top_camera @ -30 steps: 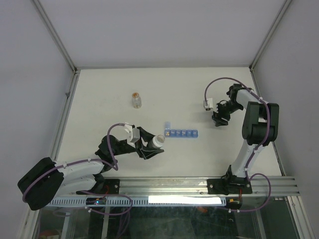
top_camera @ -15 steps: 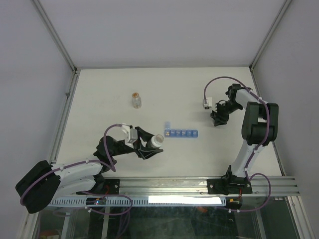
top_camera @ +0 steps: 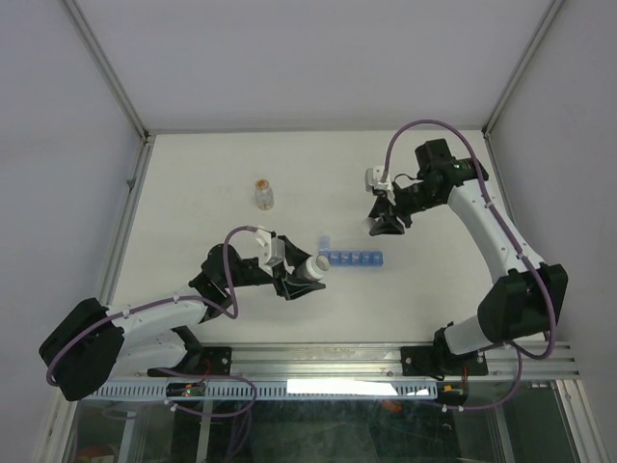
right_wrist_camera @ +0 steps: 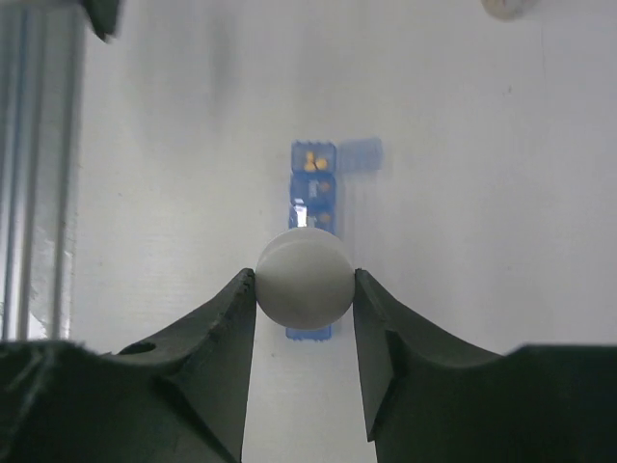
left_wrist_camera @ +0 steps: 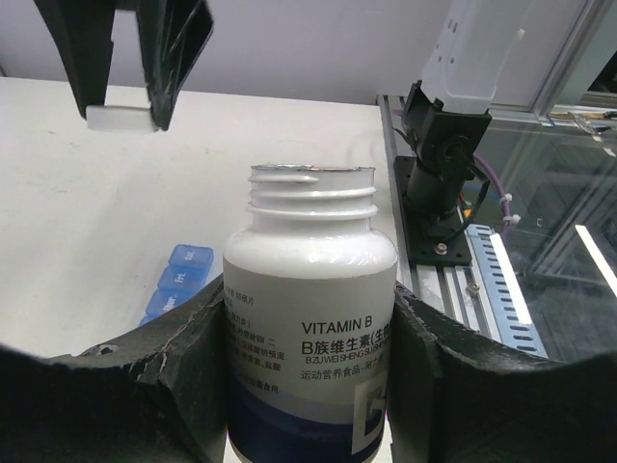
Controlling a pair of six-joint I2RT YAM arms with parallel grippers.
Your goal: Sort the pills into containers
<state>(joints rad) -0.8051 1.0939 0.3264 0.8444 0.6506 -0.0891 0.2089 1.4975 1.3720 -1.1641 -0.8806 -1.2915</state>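
Blue translucent plastic formed the pill containers (top_camera: 351, 258), a narrow strip of small square compartments that lay flat on the white worktop (top_camera: 193, 174), near its centre and between the two hands. The compartment at the strip's left end stood uncovered, its lid (top_camera: 325, 241) folded back toward the far side. In the right wrist view that compartment held several small orange-yellow pills (right_wrist_camera: 314, 162), and the other compartments appeared closed. The left hand (top_camera: 301, 280) was closed on a white bottle (top_camera: 310, 270) labelled VITAMIN B, with one finger pressed against each side of its body. The bottle carried no cap, and its threaded neck was exposed. Seen from above, the bottle was tilted with its mouth directed at the uncovered end of the strip and just beside it; contact between the two could not be determined. The right hand (top_camera: 384, 224) hung above the worktop on the far side of the strip and was closed on a round white cap (right_wrist_camera: 305, 277), pinched between its two fingertips. In the right wrist view the cap sat directly over the middle of the strip and hid part of it. A small clear vial (top_camera: 264, 194) with orange contents stood upright on the worktop, well apart from the strip, toward the far left
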